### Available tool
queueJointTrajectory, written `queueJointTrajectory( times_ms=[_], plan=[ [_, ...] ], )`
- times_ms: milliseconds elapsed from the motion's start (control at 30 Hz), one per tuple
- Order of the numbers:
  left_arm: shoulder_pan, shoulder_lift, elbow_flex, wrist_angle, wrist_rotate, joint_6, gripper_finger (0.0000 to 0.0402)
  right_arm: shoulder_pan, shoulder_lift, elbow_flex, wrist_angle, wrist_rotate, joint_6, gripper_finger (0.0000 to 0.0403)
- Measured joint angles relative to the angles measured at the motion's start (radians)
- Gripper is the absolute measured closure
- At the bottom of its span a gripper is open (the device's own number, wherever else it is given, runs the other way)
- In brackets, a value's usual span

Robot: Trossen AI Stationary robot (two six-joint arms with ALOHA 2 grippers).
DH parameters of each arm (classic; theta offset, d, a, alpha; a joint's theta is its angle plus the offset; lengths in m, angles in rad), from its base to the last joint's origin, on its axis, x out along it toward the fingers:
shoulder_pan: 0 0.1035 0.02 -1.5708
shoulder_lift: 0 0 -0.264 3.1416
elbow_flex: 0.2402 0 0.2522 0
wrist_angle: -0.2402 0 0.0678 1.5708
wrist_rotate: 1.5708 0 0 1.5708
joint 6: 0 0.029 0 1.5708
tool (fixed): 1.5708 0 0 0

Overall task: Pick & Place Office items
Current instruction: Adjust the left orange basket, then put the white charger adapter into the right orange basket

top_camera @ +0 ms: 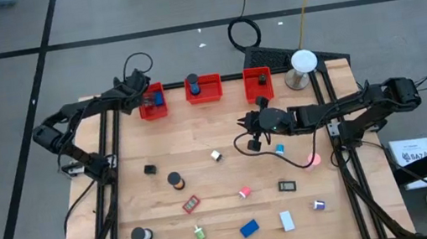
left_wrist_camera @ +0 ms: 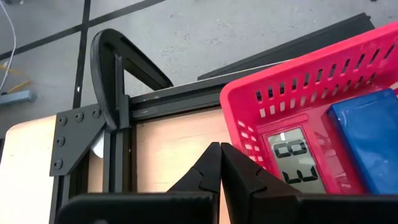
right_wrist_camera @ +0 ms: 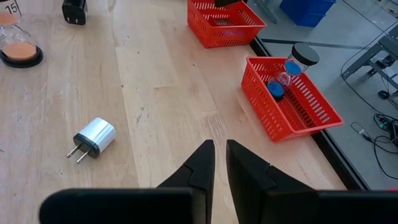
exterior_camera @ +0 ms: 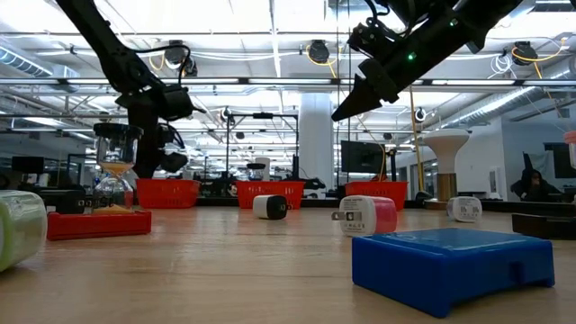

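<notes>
Small office items lie scattered on the wooden table: a blue block (top_camera: 249, 228), a white block (top_camera: 286, 221), a white plug (right_wrist_camera: 93, 138), a black cube (top_camera: 150, 170), an hourglass with orange sand (right_wrist_camera: 18, 43), and pink (top_camera: 245, 192) and green (top_camera: 199, 233) bits. My left gripper (left_wrist_camera: 219, 155) is shut and holds nothing. It hangs beside the far left corner of the left red bin (left_wrist_camera: 261, 99), which holds a digital display (left_wrist_camera: 292, 158) and a blue block (left_wrist_camera: 367, 137). My right gripper (right_wrist_camera: 220, 152) is shut and holds nothing, above the table's middle right (top_camera: 250, 122).
Three red bins (top_camera: 152, 103) (top_camera: 203, 89) (top_camera: 258, 86) stand along the far edge; the middle one holds a black-capped hourglass (right_wrist_camera: 289, 65). A white dome lamp (top_camera: 303, 62) is at the far right corner. The black frame post (left_wrist_camera: 115, 81) stands close to my left gripper.
</notes>
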Motion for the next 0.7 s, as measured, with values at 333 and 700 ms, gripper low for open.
queueJointTrajectory(
  times_ms=[333, 700],
  plan=[
    [0.001, 0.000, 0.000, 0.127, 0.006, 0.065, 0.0394, 0.000, 0.000, 0.000, 0.000, 0.000, -0.003, 0.0369],
    [-0.036, -0.143, 0.000, 0.089, 0.018, 0.137, 0.0394, 0.000, 0.000, -0.014, 0.011, 0.004, -0.024, 0.0369]
  ],
)
